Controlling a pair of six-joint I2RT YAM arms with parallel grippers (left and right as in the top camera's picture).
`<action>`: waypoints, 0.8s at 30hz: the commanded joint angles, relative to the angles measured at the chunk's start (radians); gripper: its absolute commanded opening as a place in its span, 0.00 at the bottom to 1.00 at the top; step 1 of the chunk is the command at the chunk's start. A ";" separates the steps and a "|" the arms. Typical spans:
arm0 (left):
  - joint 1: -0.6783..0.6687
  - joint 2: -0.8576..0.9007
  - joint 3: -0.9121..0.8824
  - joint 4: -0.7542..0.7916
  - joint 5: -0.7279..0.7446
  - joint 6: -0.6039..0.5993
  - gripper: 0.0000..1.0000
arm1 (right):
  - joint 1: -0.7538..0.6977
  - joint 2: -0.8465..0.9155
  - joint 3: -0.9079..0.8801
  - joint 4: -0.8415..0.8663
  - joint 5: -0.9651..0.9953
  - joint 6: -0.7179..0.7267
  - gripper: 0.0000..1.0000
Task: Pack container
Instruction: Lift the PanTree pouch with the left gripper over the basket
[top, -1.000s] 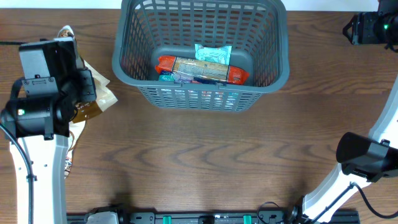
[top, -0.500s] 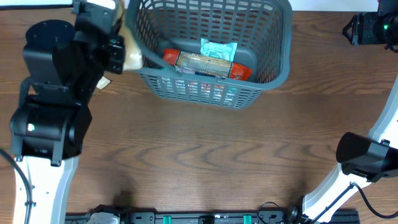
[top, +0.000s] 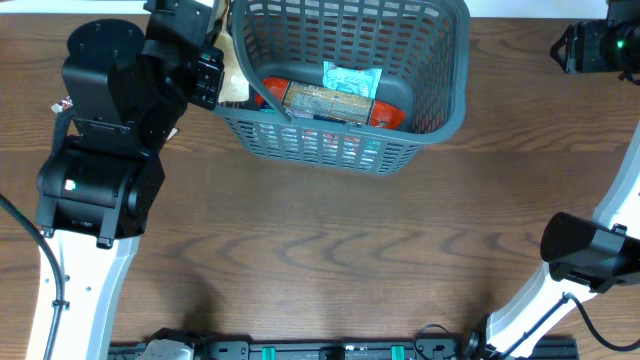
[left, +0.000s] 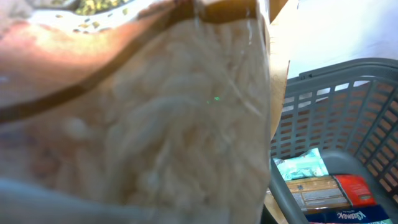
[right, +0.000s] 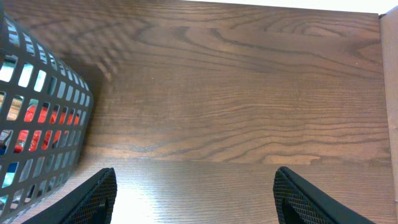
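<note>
left gripper (top: 222, 72) clamped on a noodle packet (left: 155, 124) at the left rim of the basket (top: 452, 100), which sits near the far edge of the table (top: 330, 250), snacks (top: 330, 105) inside. bare wood runs wide in front and rightward, where the right gripper (right: 193, 196) hangs, jaws apart, empty

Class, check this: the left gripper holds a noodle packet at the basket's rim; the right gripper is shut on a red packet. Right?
No: the right gripper is open and empty, as the right wrist view shows. The left gripper does hold the noodle packet at the basket rim.
</note>
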 joint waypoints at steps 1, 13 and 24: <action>-0.005 -0.011 0.022 0.004 -0.074 0.038 0.06 | 0.003 0.009 0.000 -0.002 -0.007 -0.015 0.68; -0.001 -0.011 0.022 -0.062 -0.263 0.048 0.06 | 0.003 0.009 0.000 -0.005 -0.007 -0.015 0.67; 0.080 -0.006 0.022 -0.107 -0.357 0.006 0.06 | 0.003 0.009 0.000 -0.015 -0.007 -0.016 0.67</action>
